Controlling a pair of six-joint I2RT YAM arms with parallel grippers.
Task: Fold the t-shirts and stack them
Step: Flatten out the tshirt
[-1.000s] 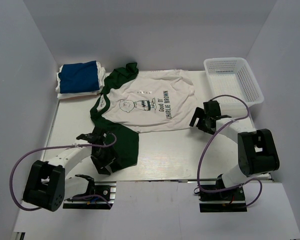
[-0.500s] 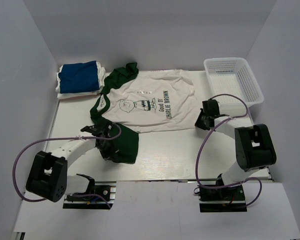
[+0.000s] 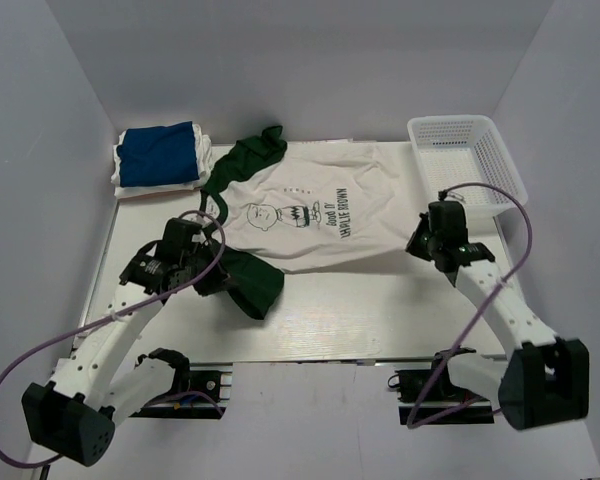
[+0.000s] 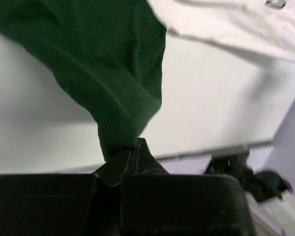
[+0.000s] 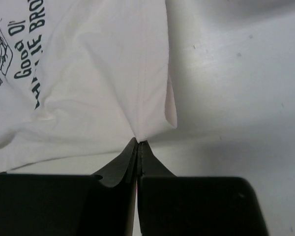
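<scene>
The white Charlie Brown t-shirt (image 3: 320,215) lies spread across the table, print up, partly raised at its near edge. Its near dark green sleeve (image 3: 250,282) hangs bunched from my left gripper (image 3: 216,279), which is shut on the cuff (image 4: 119,135). My right gripper (image 3: 418,246) is shut on the shirt's white hem corner (image 5: 147,129), with the cloth fanning up from the tips (image 5: 138,142). The other green sleeve (image 3: 252,155) lies at the back. A folded royal blue t-shirt (image 3: 158,153) tops a pile at the back left.
A white mesh basket (image 3: 505,165) stands at the back right, close to my right arm. White folded cloth (image 3: 130,185) lies under the blue shirt. Grey walls close in the table on three sides. The arm bases and purple cables are at the near edge.
Both grippers have shut on the shirt, the left on the green sleeve and the right on the hem corner. Both arms have risen and stretched out, lifting the shirt's near edge.
</scene>
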